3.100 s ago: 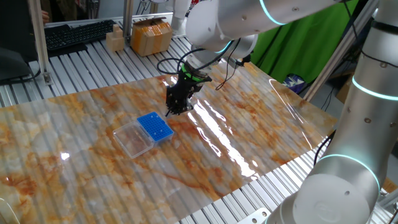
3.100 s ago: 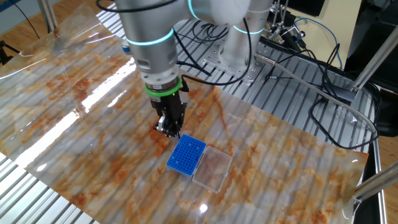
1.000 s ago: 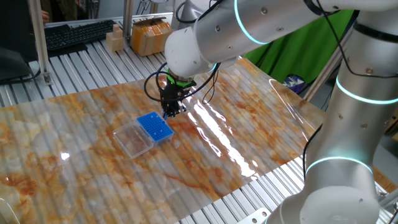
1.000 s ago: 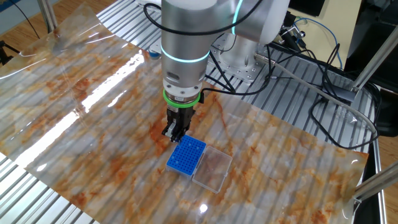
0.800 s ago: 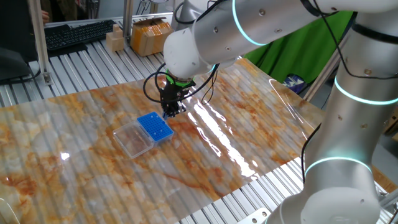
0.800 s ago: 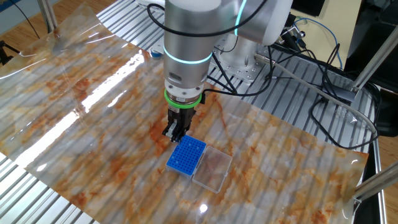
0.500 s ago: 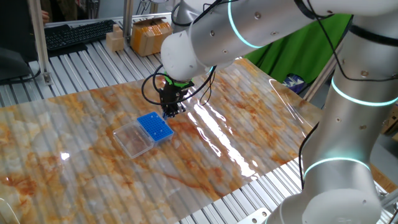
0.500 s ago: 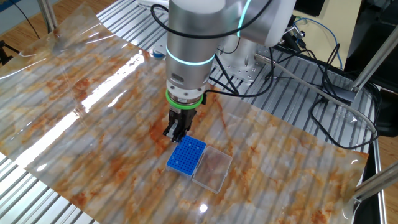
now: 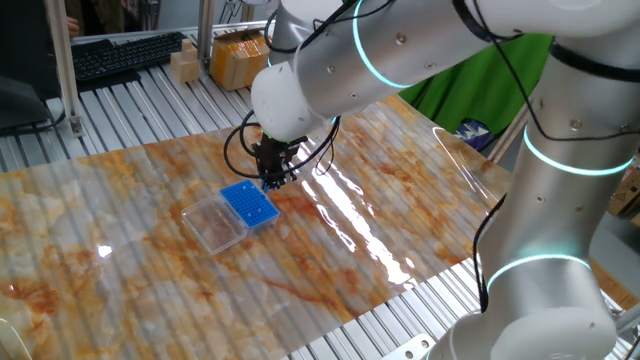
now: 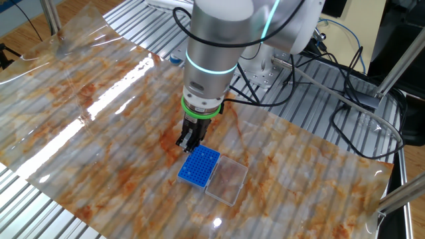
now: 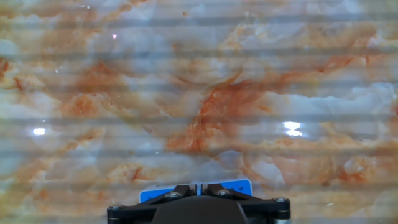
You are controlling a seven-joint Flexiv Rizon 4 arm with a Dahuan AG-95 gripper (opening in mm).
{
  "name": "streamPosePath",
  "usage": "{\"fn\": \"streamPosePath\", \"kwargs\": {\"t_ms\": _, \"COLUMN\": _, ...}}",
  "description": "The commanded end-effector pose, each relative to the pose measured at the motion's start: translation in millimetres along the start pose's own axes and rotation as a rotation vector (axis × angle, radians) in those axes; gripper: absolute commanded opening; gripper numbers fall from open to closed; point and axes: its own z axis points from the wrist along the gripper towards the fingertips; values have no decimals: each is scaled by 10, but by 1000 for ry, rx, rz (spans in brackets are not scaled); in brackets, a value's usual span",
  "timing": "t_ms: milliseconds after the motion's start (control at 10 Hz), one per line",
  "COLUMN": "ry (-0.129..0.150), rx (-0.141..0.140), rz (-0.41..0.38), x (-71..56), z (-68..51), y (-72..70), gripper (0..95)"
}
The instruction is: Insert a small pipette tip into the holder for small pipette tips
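1. One arm works here: our black two-finger hand (image 10: 188, 141) points straight down at the far edge of the small bright blue rectangular rack with its grid of tiny holes (image 10: 199, 166), hanging just above that end of it.
2. In the hand view the two fingers (image 11: 180, 190) meet at the bottom of the frame with barely a slit between them – we read the hand as pressed together. The tiny pointed pipette tip does not show in any view; if we have it, it sits pinched in that slit, too small to make out.
3. The blue rack lies flat on the marbled orange-and-white surface (image 9: 120, 250), touching the clear colourless plastic tray (image 9: 212, 225) along one long side.
4. What could go wrong, as we judge it:
   - With the tip unseen, we cannot check that it hangs straight. A tilted tip would meet the rack's top between holes and bend or slip from our grip.
   - We are over the rack's very edge, so a small sideways error puts the tip on the rim or off onto the surface.
   - The rack looks light and unfixed – a downward push off-centre could tip it or slide it against the clear tray.
   - Letting go before the tip is seated could leave it leaning, or drop it flat on the grid.
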Motion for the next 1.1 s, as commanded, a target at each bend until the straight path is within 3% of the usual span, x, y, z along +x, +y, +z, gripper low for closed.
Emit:
{"fn": "streamPosePath", "kwargs": {"t_ms": 100, "ry": -9, "rx": -4, "rz": 1, "x": 1, "z": -5, "y": -4, "gripper": 0}}
{"fn": "streamPosePath", "kwargs": {"t_ms": 1100, "ry": -54, "rx": -12, "rz": 12, "x": 23, "z": -18, "y": -11, "gripper": 0}}
